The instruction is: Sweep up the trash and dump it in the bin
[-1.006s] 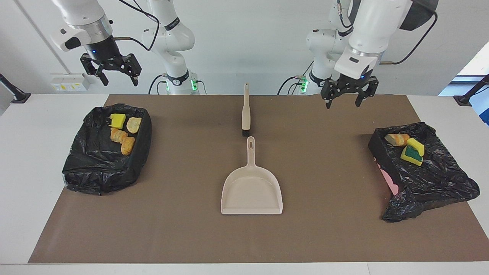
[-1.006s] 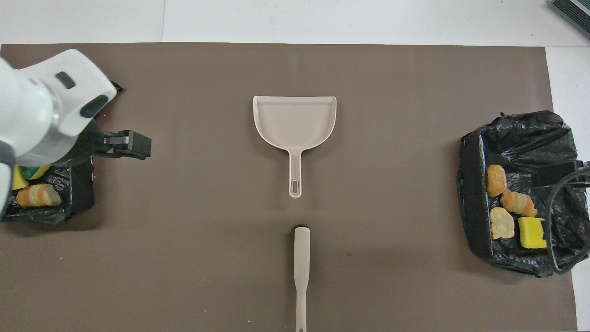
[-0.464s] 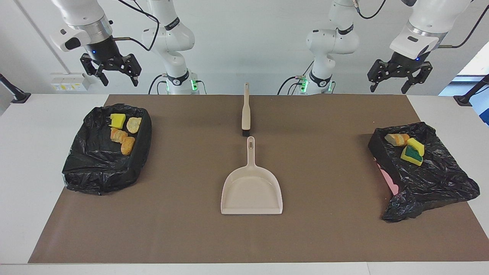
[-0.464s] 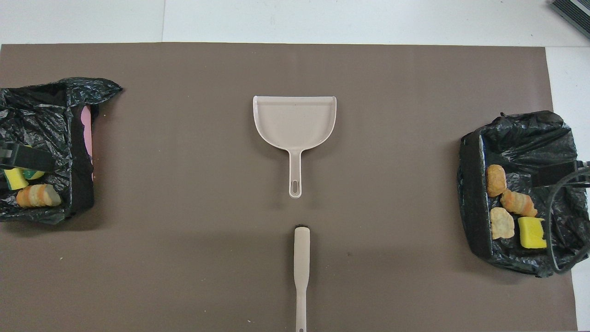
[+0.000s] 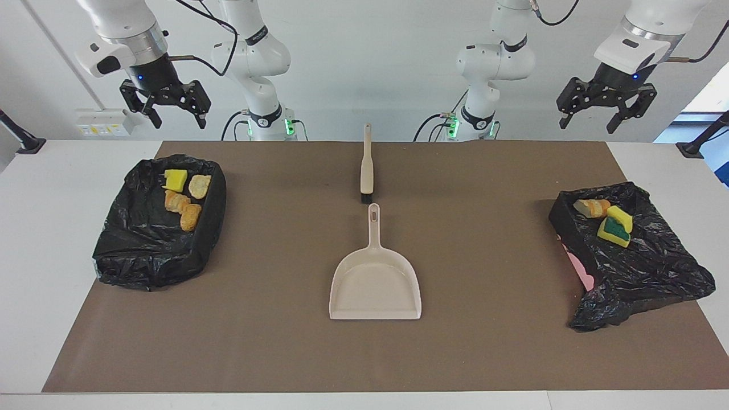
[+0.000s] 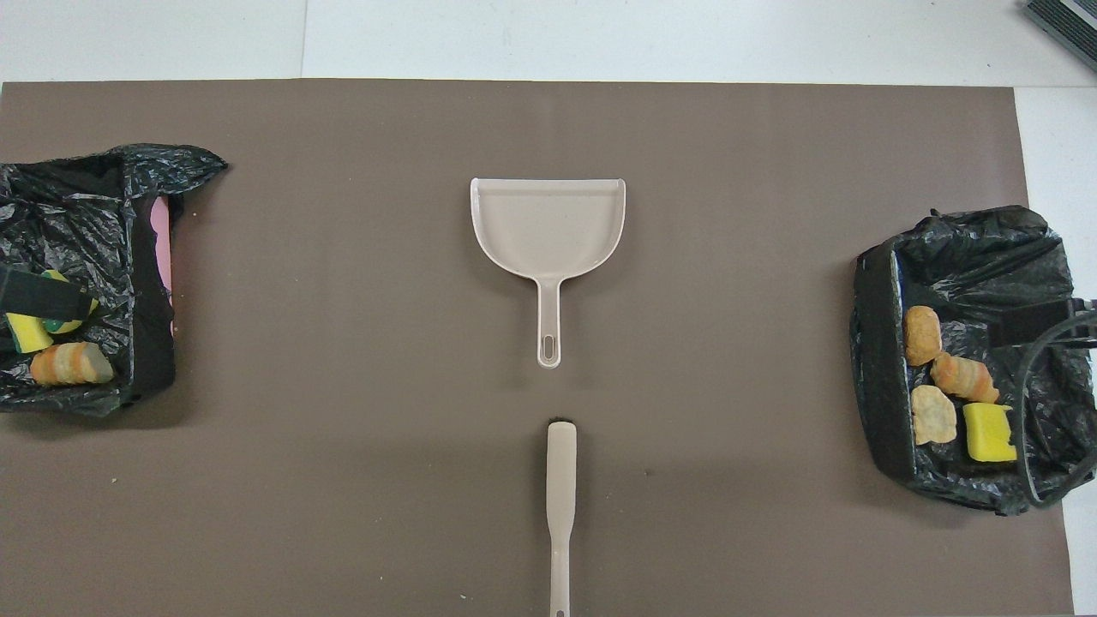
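The trash lies in two black-bagged bins. A yellow sponge piece (image 5: 175, 180) and tan lumps (image 5: 185, 208) sit in the bin (image 5: 148, 250) at the right arm's end. Green-backed sponges (image 5: 616, 229) and a tan lump (image 5: 592, 208) sit in the bin (image 5: 632, 267) at the left arm's end. The beige dustpan (image 5: 376, 285) lies empty mid-mat, with the brush (image 5: 367, 171) in line with its handle, nearer the robots. My left gripper (image 5: 589, 122) hangs open, high over its bin. My right gripper (image 5: 177, 121) hangs open, high over the other bin, holding nothing.
A brown mat (image 6: 343, 428) covers most of the white table. Pink shows through a tear in the bag (image 5: 578, 267) at the left arm's end. A black cable loop (image 6: 1050, 411) overlaps the bin at the right arm's end in the overhead view.
My left arm has swung from further in over the mat out to the left arm's end of the table and risen. The right arm has not moved.
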You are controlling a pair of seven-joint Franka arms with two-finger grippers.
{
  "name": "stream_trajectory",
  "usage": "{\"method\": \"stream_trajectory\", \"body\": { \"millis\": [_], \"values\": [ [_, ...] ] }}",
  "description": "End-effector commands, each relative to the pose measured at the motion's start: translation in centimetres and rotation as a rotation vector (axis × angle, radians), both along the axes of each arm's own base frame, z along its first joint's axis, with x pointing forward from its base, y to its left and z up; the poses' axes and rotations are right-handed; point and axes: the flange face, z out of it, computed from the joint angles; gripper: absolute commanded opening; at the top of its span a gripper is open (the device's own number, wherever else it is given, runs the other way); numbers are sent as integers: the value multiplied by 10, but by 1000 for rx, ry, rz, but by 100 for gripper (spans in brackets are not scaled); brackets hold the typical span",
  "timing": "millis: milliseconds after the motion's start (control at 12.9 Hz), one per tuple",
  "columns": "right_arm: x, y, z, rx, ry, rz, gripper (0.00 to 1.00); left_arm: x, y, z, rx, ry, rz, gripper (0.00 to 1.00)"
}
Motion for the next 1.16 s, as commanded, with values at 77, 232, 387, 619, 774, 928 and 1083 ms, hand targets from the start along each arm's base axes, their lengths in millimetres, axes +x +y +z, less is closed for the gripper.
{"method": "stream_trajectory", "body": {
  "millis": [77, 232, 387, 619, 774, 928, 1083],
  "values": [
    [-1, -5, 2, -45, -42, 13, 100, -12, -12, 5, -8, 18, -19, 100],
    [-1, -5, 0, -44, -36, 15, 100, -12, -9, 4, -8, 22, -13, 100],
    [-2, -5, 0, -44, -34, 15, 100, -12, -6, 4, -8, 27, -7, 100],
    [-2, -6, 0, -42, -34, 13, 100, -13, -5, 3, -5, 37, -3, 100],
    [-2, -6, 0, -42, -34, 13, 100, -14, -2, 4, -4, 39, 3, 100],
    [-3, -5, 0, -40, -31, 13, 100, -16, -3, 2, -2, 60, 0, 100],
    [-3, -5, -2, -40, -27, 13, 100, -16, -3, 2, -2, 62, 0, 100]
  ]
}}
